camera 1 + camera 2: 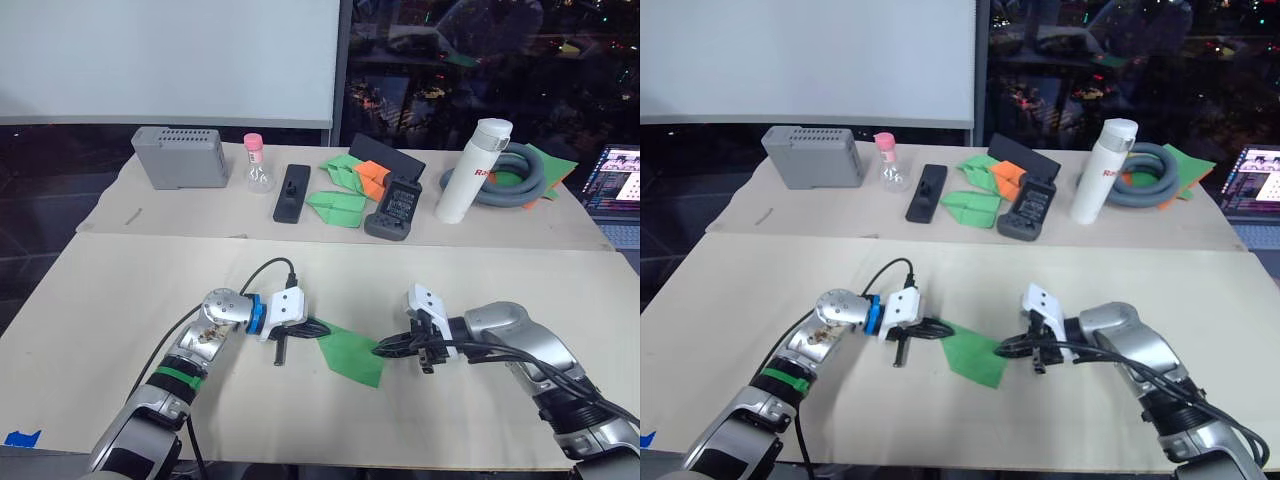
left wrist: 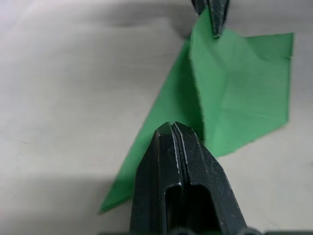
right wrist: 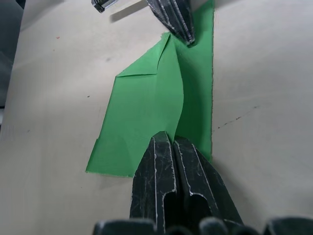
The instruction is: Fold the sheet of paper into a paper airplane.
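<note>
Green paper lay partly folded on the front table, and I saw the sheet of paper pinched at both ends. My left gripper reached in low and level, its fingers closed on the sheet's far-left end. My right gripper came in from the opposite side, also level, fingers closed on the raised fold at the other end.

Nothing stood between the two arms. Well behind, along the back table, I counted one grey box, one small flask with a pink cap, one flat black remote, three folded green pieces, two orange paper pieces, one black handheld device, one white bottle, one coiled grey hose and a laptop at the right edge.
</note>
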You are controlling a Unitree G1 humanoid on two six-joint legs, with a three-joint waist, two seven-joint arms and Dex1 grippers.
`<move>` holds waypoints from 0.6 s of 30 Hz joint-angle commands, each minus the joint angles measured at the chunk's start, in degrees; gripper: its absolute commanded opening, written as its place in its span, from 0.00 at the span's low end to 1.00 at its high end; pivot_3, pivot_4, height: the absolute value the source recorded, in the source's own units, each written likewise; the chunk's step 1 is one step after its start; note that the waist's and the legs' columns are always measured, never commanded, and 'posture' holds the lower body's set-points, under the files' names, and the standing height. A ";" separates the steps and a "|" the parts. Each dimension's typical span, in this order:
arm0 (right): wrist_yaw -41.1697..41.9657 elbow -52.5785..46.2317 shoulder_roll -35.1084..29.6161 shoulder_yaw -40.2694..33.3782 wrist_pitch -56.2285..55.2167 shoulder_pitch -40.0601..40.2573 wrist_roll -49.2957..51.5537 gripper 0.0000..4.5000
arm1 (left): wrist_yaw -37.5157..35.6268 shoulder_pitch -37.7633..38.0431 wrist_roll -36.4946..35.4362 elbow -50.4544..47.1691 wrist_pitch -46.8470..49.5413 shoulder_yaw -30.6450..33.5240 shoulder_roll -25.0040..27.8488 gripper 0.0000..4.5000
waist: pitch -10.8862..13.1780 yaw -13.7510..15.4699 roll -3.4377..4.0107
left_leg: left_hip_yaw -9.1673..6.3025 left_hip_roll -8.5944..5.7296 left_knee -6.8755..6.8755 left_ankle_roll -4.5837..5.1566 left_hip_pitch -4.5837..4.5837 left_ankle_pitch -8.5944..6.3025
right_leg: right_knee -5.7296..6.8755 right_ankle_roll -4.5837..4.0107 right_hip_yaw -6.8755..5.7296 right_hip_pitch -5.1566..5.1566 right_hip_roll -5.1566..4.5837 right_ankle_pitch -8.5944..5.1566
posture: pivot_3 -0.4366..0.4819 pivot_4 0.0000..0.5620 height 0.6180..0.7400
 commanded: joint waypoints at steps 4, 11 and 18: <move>0.27 3.02 -0.06 2.09 -0.14 -1.25 -2.46 0.01 | 2.70 0.25 -2.62 -3.42 1.86 4.06 -0.09 0.00 | 0.00 -0.02 0.00 | 0.00 0.00 0.00 0.00 -0.05 0.00 | 0.00 0.01 0.00 -0.05 -0.01 0.01 | 0.48 0.27 1.00; -0.17 2.26 -0.28 1.84 0.18 0.10 -2.64 0.01 | 2.00 5.54 -5.66 -18.00 11.50 3.38 0.88 0.00 | 0.00 -0.06 0.01 | -0.02 0.01 -0.02 0.00 -0.04 -0.01 | -0.01 0.02 0.03 -0.03 -0.04 0.01 | 0.48 0.27 1.00; -0.44 0.97 -0.98 1.25 0.78 1.42 -2.43 0.01 | 4.08 5.76 -3.20 -14.66 10.46 1.58 -1.20 0.00 | -0.01 0.04 0.01 | -0.02 -0.02 -0.03 0.00 -0.02 -0.01 | -0.01 0.02 0.03 -0.02 -0.06 0.01 | 0.48 0.27 1.00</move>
